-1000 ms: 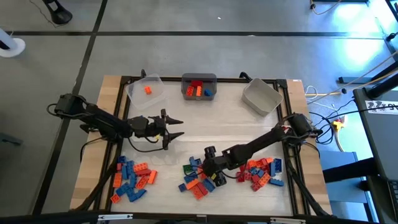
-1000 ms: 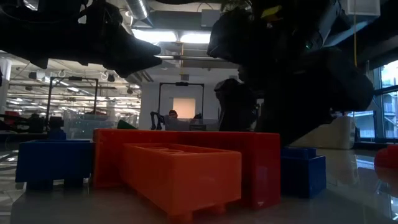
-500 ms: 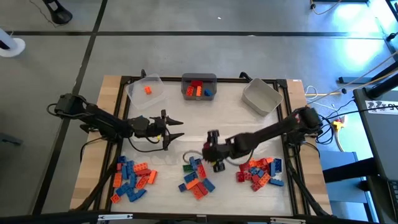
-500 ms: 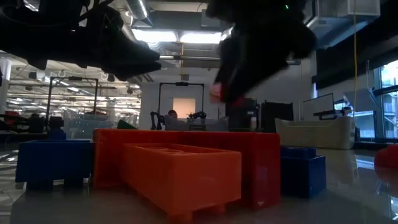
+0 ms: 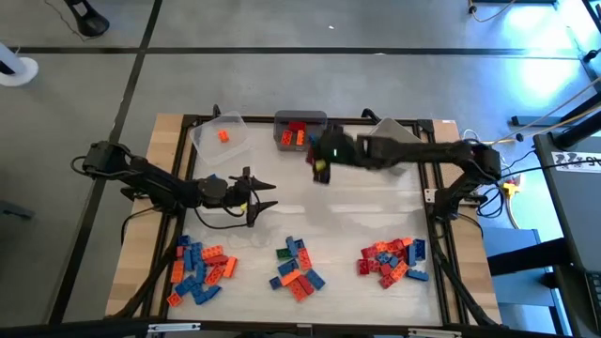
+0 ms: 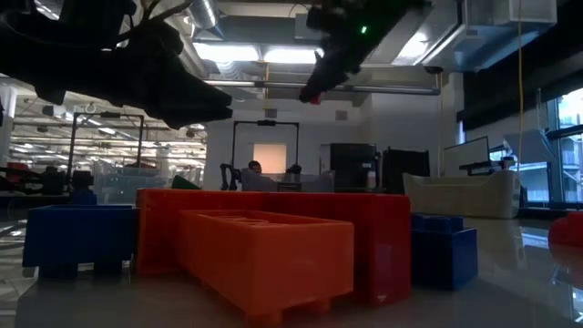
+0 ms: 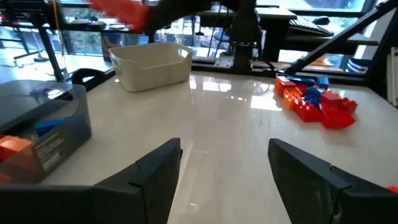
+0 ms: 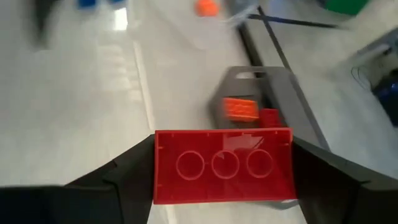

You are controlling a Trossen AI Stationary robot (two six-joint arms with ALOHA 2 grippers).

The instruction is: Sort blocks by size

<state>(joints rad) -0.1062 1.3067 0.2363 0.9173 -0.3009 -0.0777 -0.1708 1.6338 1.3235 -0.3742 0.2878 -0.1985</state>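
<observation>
1. Above the far middle of the counter, the right gripper hangs just beside the grey bin, its jaws clenched across a long red block. The rest of the blocks lie in three heaps near the front edge: a blue-and-orange one, a mixed one and a mostly red one.
2. To do this step well, I judge the block should be carried squarely over the grey bin's opening, which holds red and orange pieces, and lowered before letting go, so it does not strike the rim and bounce out.
3. The jaws should part only once the block sits inside the walls; its length calls for lining it up with the bin's longer side.
4. The left gripper waits over the left-middle of the counter, jaws released and holding nothing.
5. Hard to make out: from above the held block is mostly masked by the gripper, and how high it hangs over the bin cannot be told.
6. Whether the white bin holds anything is unclear; the clear bin shows one orange piece.
</observation>
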